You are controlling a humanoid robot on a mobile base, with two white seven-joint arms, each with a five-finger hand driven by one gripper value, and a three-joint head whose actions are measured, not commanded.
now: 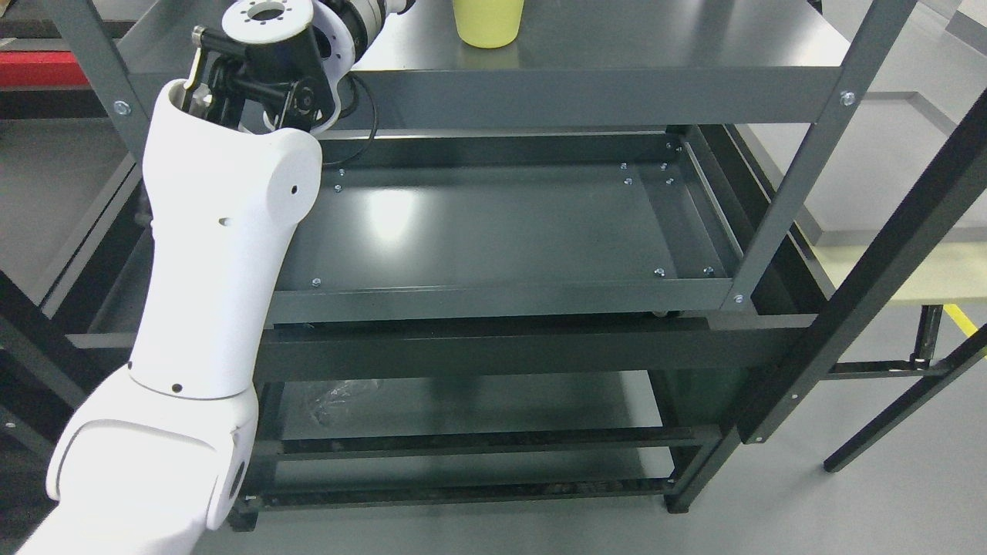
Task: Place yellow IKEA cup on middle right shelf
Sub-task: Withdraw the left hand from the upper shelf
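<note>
A yellow cup [488, 23] stands upright on the upper dark grey shelf [655, 46], cut off by the top edge of the picture. My left arm [220, 254] rises from the lower left, its black and white wrist [285, 54] reaching onto that shelf to the left of the cup. The hand itself lies beyond the top edge and is hidden. Below sits the tray-like shelf [501, 223] with raised rims and nothing on it. The right arm does not show.
Dark metal shelving uprights [802, 177] frame the unit. A second black frame [871, 285] slants across the right. Lower shelves [463, 408] sit near the grey floor. A pale yellow table edge [910, 277] shows at the right.
</note>
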